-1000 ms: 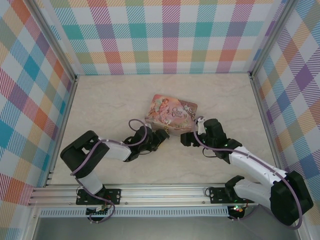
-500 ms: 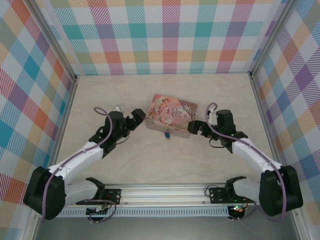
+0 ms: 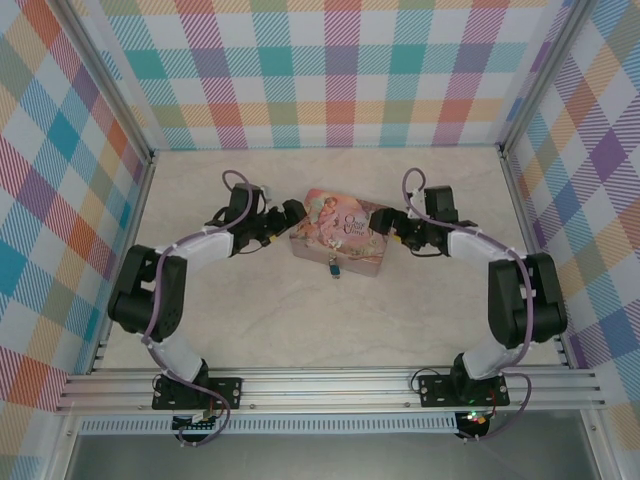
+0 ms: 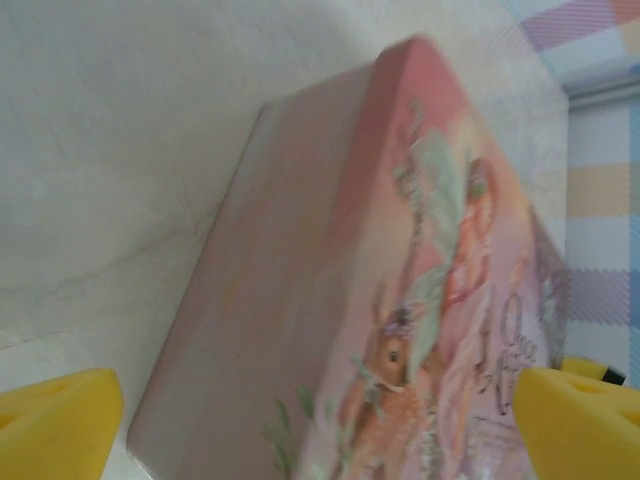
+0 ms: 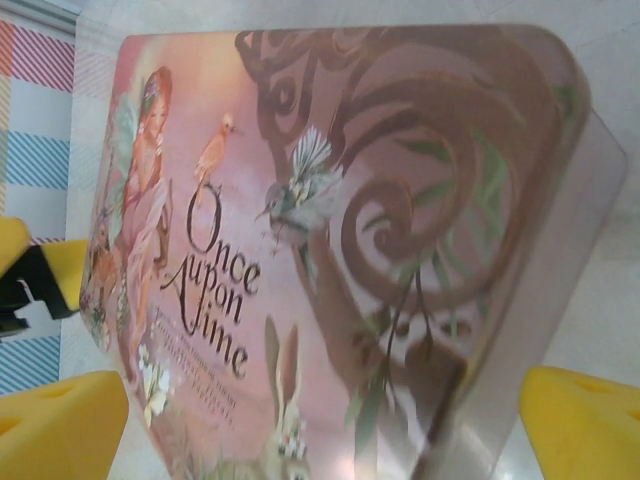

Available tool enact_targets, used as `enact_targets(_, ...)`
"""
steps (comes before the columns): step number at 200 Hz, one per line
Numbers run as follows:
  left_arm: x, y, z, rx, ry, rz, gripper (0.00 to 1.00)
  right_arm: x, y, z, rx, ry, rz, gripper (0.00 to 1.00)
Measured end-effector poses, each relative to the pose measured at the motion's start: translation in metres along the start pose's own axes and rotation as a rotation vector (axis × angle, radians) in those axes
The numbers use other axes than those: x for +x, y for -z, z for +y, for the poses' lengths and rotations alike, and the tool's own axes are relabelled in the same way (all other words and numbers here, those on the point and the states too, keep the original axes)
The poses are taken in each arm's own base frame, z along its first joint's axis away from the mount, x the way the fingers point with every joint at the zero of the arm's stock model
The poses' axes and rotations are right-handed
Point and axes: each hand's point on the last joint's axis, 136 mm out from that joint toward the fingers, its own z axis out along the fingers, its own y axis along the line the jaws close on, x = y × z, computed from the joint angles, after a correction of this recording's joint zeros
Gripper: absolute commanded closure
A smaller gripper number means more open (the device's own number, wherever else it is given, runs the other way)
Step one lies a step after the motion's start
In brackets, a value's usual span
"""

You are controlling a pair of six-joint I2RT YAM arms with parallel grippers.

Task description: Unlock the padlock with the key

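Trouble is brewing: left pincer [image 3: 288, 216] and right pincer [image 3: 380, 222] are gaping released, flanking the pink tin [image 3: 340, 235]; uneven squeezing would risk skidding it across the counter [image 3: 250, 320], jolting the padlock [image 3: 335, 268] sitting against its near side.

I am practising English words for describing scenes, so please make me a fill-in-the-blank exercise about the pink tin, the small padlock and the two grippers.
1. The left gripper and the right gripper both have their jaws ___.
2. The pink tin lies ___ the two grippers.
3. The padlock, at the tin's near side, has a ___ body.
4. The lettering on the tin reads "Once Upon a ___".

Missing words: open; between; blue; Time.
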Motion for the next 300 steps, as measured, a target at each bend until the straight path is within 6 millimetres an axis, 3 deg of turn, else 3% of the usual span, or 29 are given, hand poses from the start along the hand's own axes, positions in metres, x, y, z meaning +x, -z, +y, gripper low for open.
enact_targets(27,0.017,-0.015,-0.005,0.051,-0.006,0.095,0.12,-0.004,-0.013,0.001,-0.026,-0.005,0.037,0.0)
enact_targets(62,0.024,-0.013,-0.007,0.059,-0.026,0.112,0.14,-0.015,-0.019,0.005,-0.022,0.031,0.05,0.0)
enact_targets(82,0.034,-0.004,-0.004,0.053,-0.025,0.119,0.15,-0.023,-0.028,0.009,-0.028,0.062,0.057,0.0)
enact_targets(131,0.081,0.026,-0.003,0.053,-0.02,0.153,0.12,-0.03,-0.047,0.023,-0.045,0.138,0.072,0.0)
enact_targets(162,0.076,0.047,-0.021,0.085,-0.053,0.102,0.08,-0.039,-0.034,0.026,-0.03,0.183,0.028,0.0)
enact_targets(194,0.062,0.077,-0.029,0.059,-0.102,0.008,0.07,-0.039,0.019,0.033,0.0,0.25,-0.086,0.0)
enact_targets(213,0.055,0.091,-0.03,0.043,-0.12,-0.033,0.06,-0.023,0.05,0.048,-0.037,0.289,-0.153,0.0)
enact_targets(227,0.05,0.096,-0.034,0.035,-0.131,-0.047,0.07,0.002,0.057,0.053,-0.072,0.299,-0.164,0.0)
enact_targets(247,0.039,0.097,-0.045,0.041,-0.151,-0.057,0.08,0.051,0.044,0.047,-0.109,0.279,-0.115,0.03)
enact_targets(275,0.019,0.086,-0.063,0.056,-0.17,-0.063,0.1,0.126,0.017,0.023,-0.103,0.225,-0.01,0.13)
enact_targets(300,0.006,0.067,-0.08,0.079,-0.184,-0.039,0.11,0.149,0.004,0.025,-0.106,0.234,-0.009,0.21)
